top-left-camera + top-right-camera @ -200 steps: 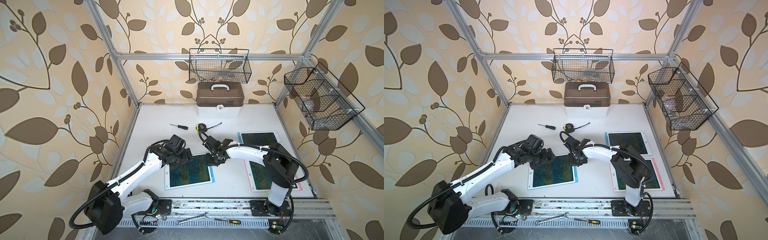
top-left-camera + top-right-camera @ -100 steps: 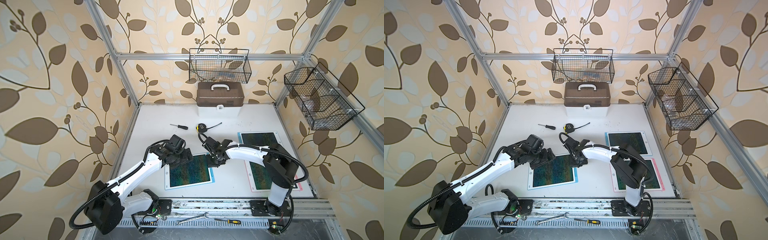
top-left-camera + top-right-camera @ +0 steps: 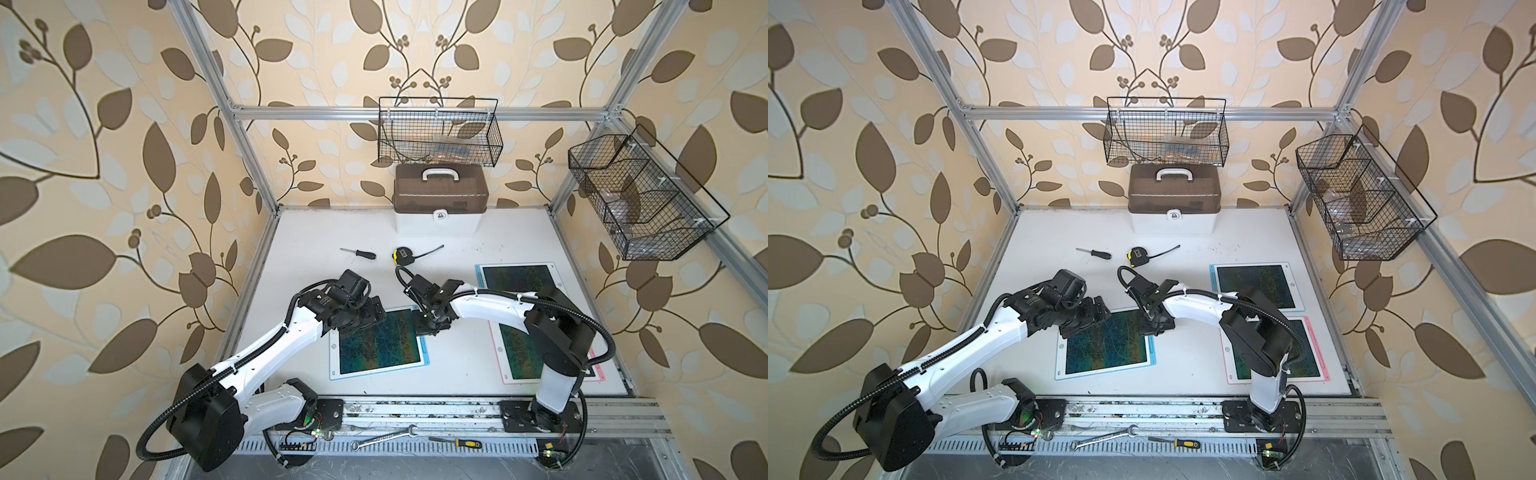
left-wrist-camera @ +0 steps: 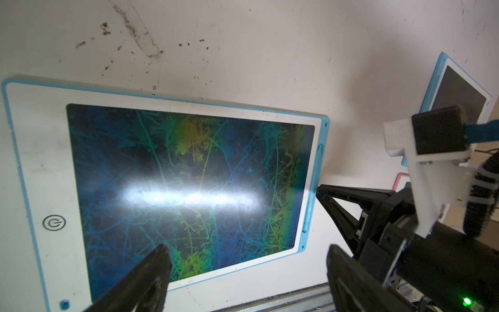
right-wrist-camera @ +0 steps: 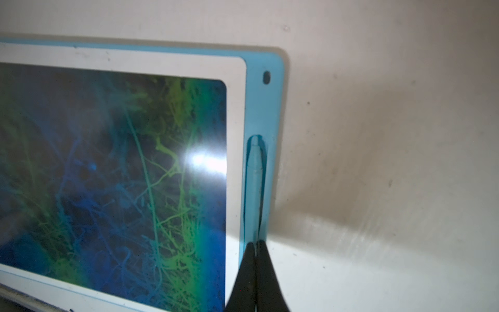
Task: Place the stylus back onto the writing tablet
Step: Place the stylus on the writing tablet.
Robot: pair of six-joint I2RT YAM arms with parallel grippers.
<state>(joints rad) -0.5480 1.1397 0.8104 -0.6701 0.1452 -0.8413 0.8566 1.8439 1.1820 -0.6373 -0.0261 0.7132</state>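
The writing tablet [image 3: 378, 345] [image 3: 1106, 347] has a white bezel, a blue rim and a scribbled dark screen, and lies at the front middle of the table. In the right wrist view the blue stylus [image 5: 255, 175] lies in the slot along the tablet's [image 5: 108, 162] blue side strip. My right gripper [image 5: 255, 243] [image 3: 428, 328] is shut, fingertips together, with the tips down on the stylus's middle. My left gripper [image 4: 248, 251] [image 3: 361, 320] hangs open over the tablet's [image 4: 189, 175] far left corner, holding nothing.
A second blue-rimmed tablet [image 3: 519, 282] and a pink-rimmed one [image 3: 515, 353] lie at the right, under my right arm. A tape measure [image 3: 403, 255], a screwdriver [image 3: 359, 252] and a brown toolbox [image 3: 440, 199] stand farther back. Wire baskets [image 3: 438, 133] [image 3: 640, 199] hang on the walls.
My right gripper's jaws have closed the last small bit. Both arms stay where they were.
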